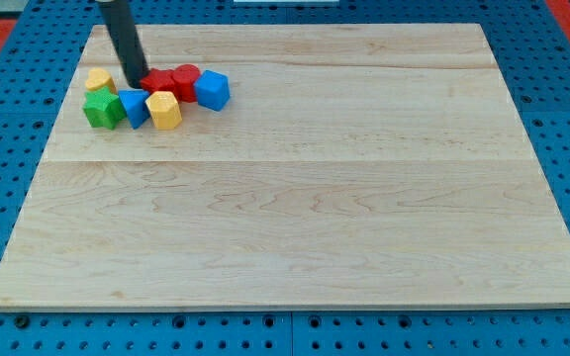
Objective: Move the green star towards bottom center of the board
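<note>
wooden board (295,198) holds two yellow, two blue, two red blocks, one green star (101,108); tool grasps nothing.

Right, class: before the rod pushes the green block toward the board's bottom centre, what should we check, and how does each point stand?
1. Green star in view: ok.
2. My tip touching the green star: not ok; it sits to the view's right of it, at the blue block.
3. Tip on the star's top side for a downward push: not ok.
4. Path to bottom centre free of blocks: ok.
5. Neighbours clear of the star: not ok; the blue block and the yellow block crowd it.
</note>
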Controlling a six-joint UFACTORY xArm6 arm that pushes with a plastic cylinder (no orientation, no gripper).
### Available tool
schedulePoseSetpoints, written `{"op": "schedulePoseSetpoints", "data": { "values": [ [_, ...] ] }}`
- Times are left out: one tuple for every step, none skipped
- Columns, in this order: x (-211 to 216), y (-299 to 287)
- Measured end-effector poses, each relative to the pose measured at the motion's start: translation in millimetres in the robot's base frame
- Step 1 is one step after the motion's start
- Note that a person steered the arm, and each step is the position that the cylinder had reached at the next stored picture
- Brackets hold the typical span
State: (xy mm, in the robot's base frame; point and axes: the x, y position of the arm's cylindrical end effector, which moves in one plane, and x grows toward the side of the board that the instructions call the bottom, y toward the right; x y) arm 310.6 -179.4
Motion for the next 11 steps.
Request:
{"op": "schedulePoseSetpoints", "data": {
  "values": [
    [0,23],
    [-47,18],
    [-52,-82],
    [-38,-124],
    [11,-91],
    [74,-43],
    [105,-22],
    [129,49],
    [130,134],
    [130,137],
    [145,175]
  ]
}}
